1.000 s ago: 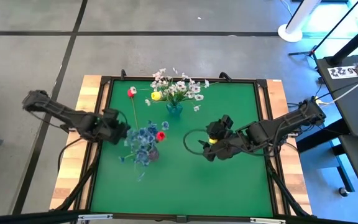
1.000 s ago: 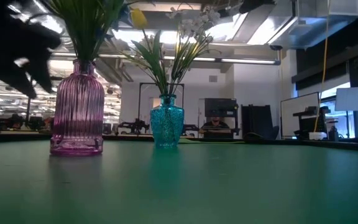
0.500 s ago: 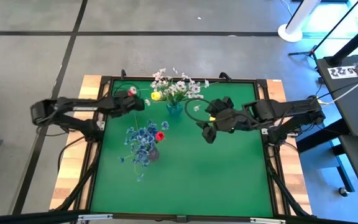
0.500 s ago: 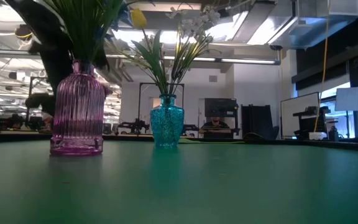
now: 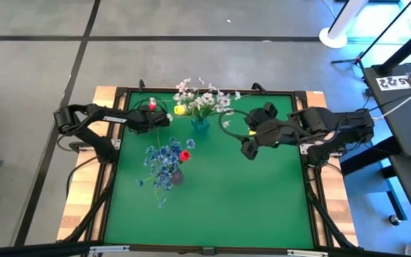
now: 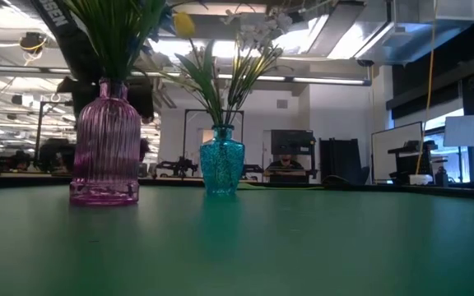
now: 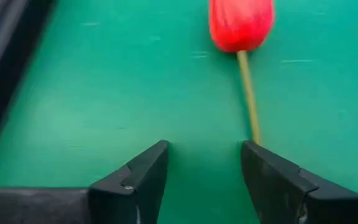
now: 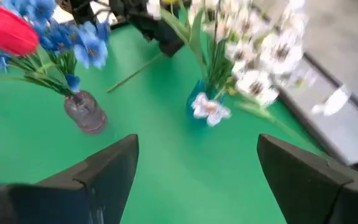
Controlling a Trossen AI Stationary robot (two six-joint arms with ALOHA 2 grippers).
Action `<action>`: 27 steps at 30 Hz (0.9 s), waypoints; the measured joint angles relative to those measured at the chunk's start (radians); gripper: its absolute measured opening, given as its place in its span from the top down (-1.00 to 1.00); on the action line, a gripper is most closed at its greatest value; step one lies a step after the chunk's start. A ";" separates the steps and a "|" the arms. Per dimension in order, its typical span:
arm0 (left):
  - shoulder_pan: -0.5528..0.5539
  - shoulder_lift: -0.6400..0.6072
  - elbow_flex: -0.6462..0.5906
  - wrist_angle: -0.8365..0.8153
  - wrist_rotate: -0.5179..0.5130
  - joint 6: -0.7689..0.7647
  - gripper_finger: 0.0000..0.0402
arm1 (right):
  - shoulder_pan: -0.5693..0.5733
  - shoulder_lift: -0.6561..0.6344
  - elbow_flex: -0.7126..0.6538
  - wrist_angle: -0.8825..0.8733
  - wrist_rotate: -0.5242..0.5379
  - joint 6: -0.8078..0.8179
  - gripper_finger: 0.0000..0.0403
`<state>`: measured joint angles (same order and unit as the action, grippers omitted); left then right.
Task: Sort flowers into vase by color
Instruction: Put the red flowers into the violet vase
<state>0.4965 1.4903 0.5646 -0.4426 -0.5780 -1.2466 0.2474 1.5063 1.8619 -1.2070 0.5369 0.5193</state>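
A red tulip lies flat on the green mat near the far left corner, its thin stem running toward the left gripper. In the high view the bud sits just beside that gripper. The jaws are parted with the stem's middle at the inner edge of one finger; no grip shows.

Change since a second ago: the left arm, then near the purple vase, has swung to the far left of the mat and now reaches over the tulip. The right gripper has lifted from mid-mat toward the far right and hangs with its jaws wide, holding nothing. Both vases are unmoved.

The purple vase holds blue clusters and one red bud. The teal vase at the far edge holds white sprays and a yellow bud.

Surface: flat green mat in a dark frame on a pale wooden table. From the low view, the room behind is an open workshop with ceiling strip lights, dark racks and monitors.

Materials: the purple vase is ribbed translucent glass with a narrow neck; the teal one is smaller, speckled glass. The tulip bud is smooth and oval. Gripper fingers are matte dark wedges.
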 joint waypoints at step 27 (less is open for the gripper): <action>0.028 0.183 0.035 0.320 -0.075 -0.032 0.35 | -0.138 -0.008 0.077 -0.262 -0.041 -0.108 -0.62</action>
<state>0.5243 1.6735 0.5995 -0.1221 -0.6528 -1.2790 0.1089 1.4986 1.9392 -1.4688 0.4961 0.4108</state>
